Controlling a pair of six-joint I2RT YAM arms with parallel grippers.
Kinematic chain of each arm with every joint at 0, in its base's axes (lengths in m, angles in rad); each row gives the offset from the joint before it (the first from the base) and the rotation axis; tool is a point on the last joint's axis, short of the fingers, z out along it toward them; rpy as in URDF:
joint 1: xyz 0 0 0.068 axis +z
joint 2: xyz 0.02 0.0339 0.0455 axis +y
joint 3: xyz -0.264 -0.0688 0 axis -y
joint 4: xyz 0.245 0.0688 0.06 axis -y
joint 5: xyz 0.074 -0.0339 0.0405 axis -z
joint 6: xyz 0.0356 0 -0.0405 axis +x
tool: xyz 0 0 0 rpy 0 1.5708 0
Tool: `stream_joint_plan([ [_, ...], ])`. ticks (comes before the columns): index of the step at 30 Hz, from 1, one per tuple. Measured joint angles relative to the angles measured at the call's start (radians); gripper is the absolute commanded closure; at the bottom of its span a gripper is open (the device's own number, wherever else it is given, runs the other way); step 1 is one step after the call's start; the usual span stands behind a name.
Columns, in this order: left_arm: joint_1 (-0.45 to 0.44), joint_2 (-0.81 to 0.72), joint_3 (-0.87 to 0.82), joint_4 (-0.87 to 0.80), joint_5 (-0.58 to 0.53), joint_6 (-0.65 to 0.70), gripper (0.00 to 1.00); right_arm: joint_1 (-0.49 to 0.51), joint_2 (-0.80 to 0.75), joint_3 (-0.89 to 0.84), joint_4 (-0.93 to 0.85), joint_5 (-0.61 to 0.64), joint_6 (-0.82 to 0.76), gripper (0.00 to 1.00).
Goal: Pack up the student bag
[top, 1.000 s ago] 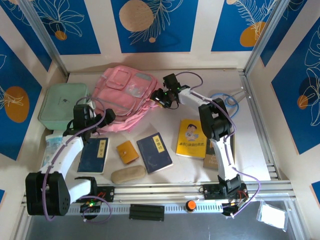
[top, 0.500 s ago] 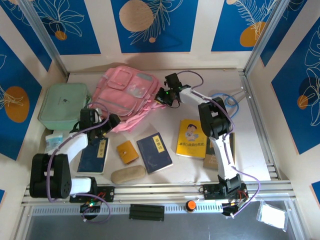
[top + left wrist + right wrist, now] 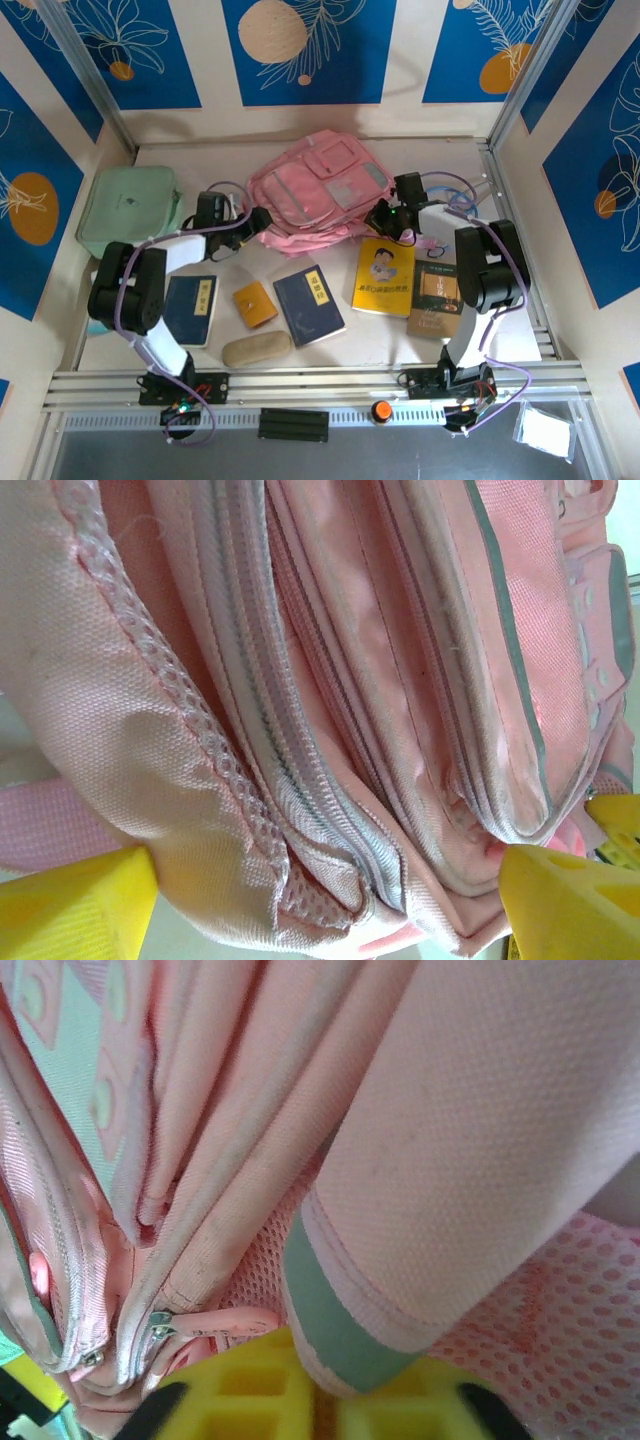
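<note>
Student bag (image 3: 318, 190) lying between both grippers. Left gripper (image 3: 320, 906) gaping wide, gripping nothing, zippered edge between the jaws. Right gripper (image 3: 320, 1408) nearly closed, apparently pinching a grey-trimmed fold. Close left squarely on the seam, then lift evenly, avoiding the loose mesh.

Mint case (image 3: 128, 208), yellow book (image 3: 384, 276), brown book (image 3: 437, 298), orange wallet (image 3: 255, 304), beige pouch (image 3: 257, 349)
</note>
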Motion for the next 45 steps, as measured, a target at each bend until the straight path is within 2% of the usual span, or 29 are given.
stream_joint_plan([
  [2,-0.002,0.01,0.024,-0.011,-0.021,0.003,0.12,-0.001,-0.01,-0.016,0.01,-0.004,0.025,0.6],
  [7,-0.007,-0.01,0.034,-0.051,-0.094,0.026,0.11,-0.001,-0.022,-0.042,0.052,-0.027,0.111,0.61],
  [10,-0.023,-0.067,0.011,-0.095,-0.142,0.045,0.11,-0.001,-0.019,-0.043,0.076,-0.041,0.147,0.69],
  [13,-0.069,-0.155,-0.024,-0.139,-0.196,0.063,0.11,-0.001,-0.003,-0.034,0.094,-0.058,0.167,0.81],
  [20,-0.282,-0.248,-0.039,-0.213,-0.318,0.098,0.14,0.004,0.032,-0.019,0.11,-0.085,0.168,1.0],
  [26,-0.46,-0.152,0.083,-0.267,-0.409,0.137,0.23,0.045,0.031,-0.008,0.14,-0.097,0.151,1.0],
  [30,-0.533,-0.04,0.207,-0.272,-0.441,0.167,0.32,0.071,0.016,-0.008,0.157,-0.103,0.142,1.0],
  [36,-0.577,0.088,0.314,-0.279,-0.445,0.178,0.49,0.091,-0.026,-0.008,0.192,-0.121,0.143,1.0],
  [42,-0.587,0.145,0.352,-0.306,-0.472,0.188,0.51,0.105,-0.042,-0.008,0.21,-0.137,0.156,1.0],
  [45,-0.587,0.159,0.401,-0.349,-0.517,0.211,0.54,0.106,-0.044,-0.008,0.213,-0.146,0.165,1.0],
])
